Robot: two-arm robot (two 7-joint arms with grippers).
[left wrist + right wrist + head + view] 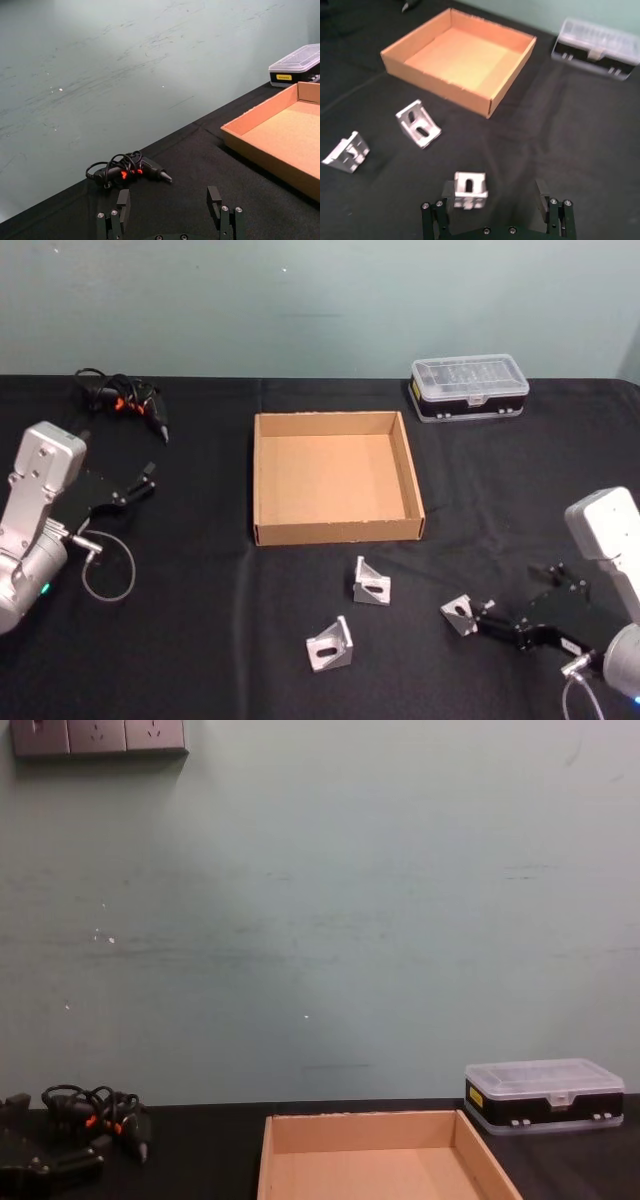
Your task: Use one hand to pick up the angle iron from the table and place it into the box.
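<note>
**Right claw at the pick.** The right claw point(483, 618), spread, is low above the flat black matte tabletop point(200, 640) at about 5 o'clock of the shallow brown cardboard box point(335, 533). Its fingers stand either side of a small silver-grey slotted metal angle iron point(458, 614), which rests on the tabletop, not yet pinched. A second bracket point(372, 582) sits at 6 o'clock of the box, and a third bracket point(330, 645) at 7 o'clock of the second. The left claw point(143, 483), also spread, is parked at 9 o'clock of the box.

The iron is judged rigid, dense for its bulk, and smooth enough to slip. Its two parallel side faces offer the surest hold, with the pads closing squarely across them.

The right wrist view sets the iron close against one finger point(447, 192), whether touching cannot be told, and well apart from the other. The head view leaves this relation unclear, but it sets out all three irons against the box.
</note>
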